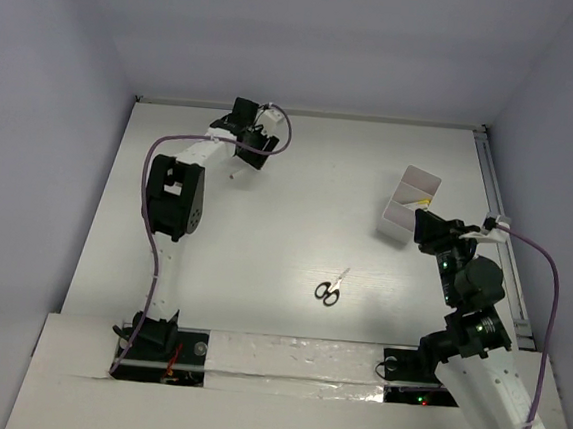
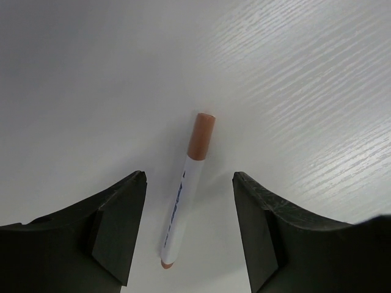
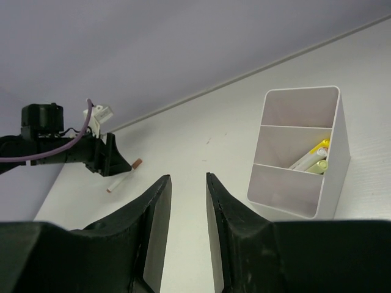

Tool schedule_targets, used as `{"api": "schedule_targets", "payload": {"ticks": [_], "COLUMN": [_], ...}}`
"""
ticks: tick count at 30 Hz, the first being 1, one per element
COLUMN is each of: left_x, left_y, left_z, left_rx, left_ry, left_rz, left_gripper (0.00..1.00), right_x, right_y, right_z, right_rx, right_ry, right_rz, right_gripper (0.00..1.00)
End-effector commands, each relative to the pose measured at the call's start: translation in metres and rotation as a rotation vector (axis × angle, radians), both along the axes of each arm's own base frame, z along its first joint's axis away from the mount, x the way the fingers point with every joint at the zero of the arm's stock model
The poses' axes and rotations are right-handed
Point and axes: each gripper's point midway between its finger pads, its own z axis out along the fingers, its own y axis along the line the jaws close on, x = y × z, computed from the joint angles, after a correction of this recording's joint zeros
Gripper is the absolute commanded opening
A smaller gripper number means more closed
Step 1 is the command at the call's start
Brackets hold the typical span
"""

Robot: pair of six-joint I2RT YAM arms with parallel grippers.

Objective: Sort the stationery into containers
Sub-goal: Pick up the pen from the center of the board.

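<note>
A white pen with a red-brown cap (image 2: 186,195) lies on the table between the open fingers of my left gripper (image 2: 189,180), touching neither finger. The pen (image 1: 235,173) and the left gripper (image 1: 253,149) are near the far edge of the table, left of centre. The white three-compartment tray (image 1: 408,203) stands at the right; its middle compartment holds yellow and white pens (image 3: 314,157). My right gripper (image 3: 187,178) is open with a narrow gap and empty, just near of the tray (image 3: 299,146). Black-handled scissors (image 1: 329,289) lie mid-table. No eraser blocks show.
The table's far edge meets the back wall close behind the left gripper. A rail (image 1: 502,223) runs along the table's right edge next to the tray. The left arm (image 3: 55,149) and the pen (image 3: 124,176) also show in the right wrist view.
</note>
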Motion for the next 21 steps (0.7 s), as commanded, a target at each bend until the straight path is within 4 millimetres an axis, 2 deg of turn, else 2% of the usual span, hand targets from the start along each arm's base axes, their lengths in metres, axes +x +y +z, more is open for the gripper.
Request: {"api": "schedule_targets", "payload": {"ticks": [1,3,8,9,15,19,21], "left_x": [0.001,0.001,0.005,0.004,0.009,0.007,0.007], "left_y": [-0.007,-0.007,-0.009,-0.009,-0.012,-0.011,-0.012], "left_z": [0.007,0.0,-0.001,-0.007,-0.012,-0.022,-0.019], "left_rx": [-0.026,-0.021,-0.025,-0.023,-0.03,-0.027,-0.036], "left_ry": [0.0,0.015,0.015,0.027,0.036,0.053,0.047], "left_rz": [-0.025,-0.024,-0.026,-0.024,-0.028,-0.023,-0.021], "left_gripper": [0.56,0.55,0.46,0.45,0.28,0.1,0.05], "right_x": [-0.004,-0.005,-0.005,-0.004,-0.004,-0.004,-0.004], "right_y": [-0.001,-0.001,-0.001,-0.001,0.0,-0.001,-0.002], "right_z": [0.029,0.03,0.029,0.028,0.028,0.028,0.027], "right_rx": [0.019,0.019,0.016,0.016,0.016,0.017,0.019], "right_ry": [-0.068,-0.071,-0.07,-0.069,-0.066,-0.069,-0.065], "right_rz": [0.001,-0.001,0.0,0.002,0.003,0.0,-0.004], "right_gripper": [0.36,0.37,0.36,0.36,0.36,0.36,0.36]}}
